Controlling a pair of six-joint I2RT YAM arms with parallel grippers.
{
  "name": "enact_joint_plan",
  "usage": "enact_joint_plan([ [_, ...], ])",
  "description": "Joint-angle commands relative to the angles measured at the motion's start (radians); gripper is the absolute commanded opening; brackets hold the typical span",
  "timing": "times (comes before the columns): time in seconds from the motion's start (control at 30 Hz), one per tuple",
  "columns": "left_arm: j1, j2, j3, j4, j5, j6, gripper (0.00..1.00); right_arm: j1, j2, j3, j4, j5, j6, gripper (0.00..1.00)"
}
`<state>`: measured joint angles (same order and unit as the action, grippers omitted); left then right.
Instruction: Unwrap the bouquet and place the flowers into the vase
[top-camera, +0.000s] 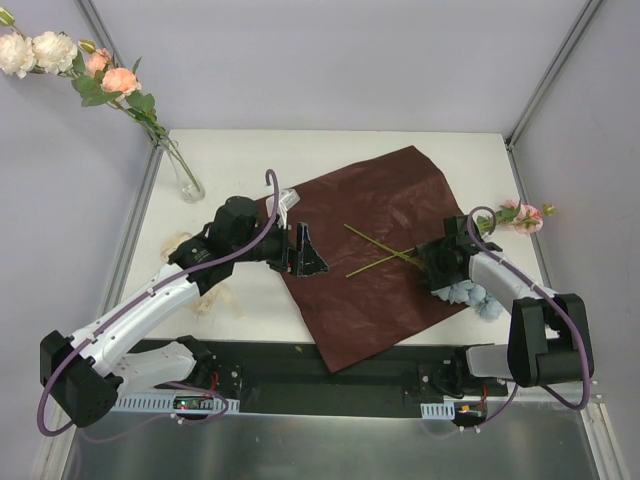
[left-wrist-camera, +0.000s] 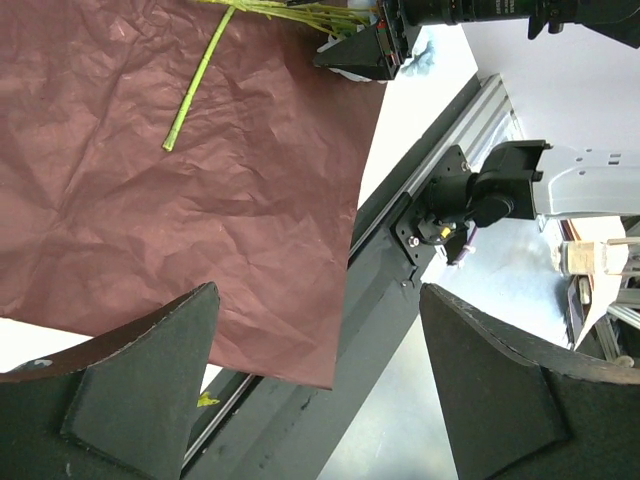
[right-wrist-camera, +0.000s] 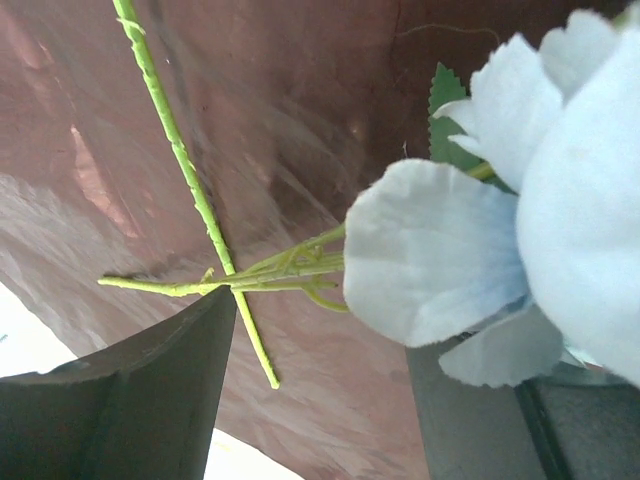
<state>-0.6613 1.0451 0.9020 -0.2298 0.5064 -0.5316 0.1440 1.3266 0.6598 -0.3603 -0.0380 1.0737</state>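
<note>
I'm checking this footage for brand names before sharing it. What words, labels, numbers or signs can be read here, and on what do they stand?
No text can be read in any view.
The dark red wrapping paper and the vase carry no print.
The small electronics at the arm bases are too small to show any marking.
The pale object beyond the table's edge is too blurred to read.

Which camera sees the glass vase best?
The top view. The vase stands whole at the table's far left corner with flowers in it. Both wrist views miss it; they show the red paper and green stems.
</note>
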Motion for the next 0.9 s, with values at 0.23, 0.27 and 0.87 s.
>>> enact_joint_plan([
  [0.23, -0.006, -0.068, 0.011, -0.008, -0.034, 0.031, 0.80, -0.006, 0.072, 0.066, 0.009, 0.093, 0.097, 0.59],
  [0.27, -0.006, -0.069, 0.011, -0.011, -0.035, 0.032, 0.80, -0.006, 0.082, 0.070, 0.008, 0.095, 0.103, 0.58],
  [0.87, -0.008, -0.105, 0.014, -0.049, -0.055, 0.033, 0.81, -0.004, 0.135, 0.060, 0.034, 0.150, 0.161, 0.43],
])
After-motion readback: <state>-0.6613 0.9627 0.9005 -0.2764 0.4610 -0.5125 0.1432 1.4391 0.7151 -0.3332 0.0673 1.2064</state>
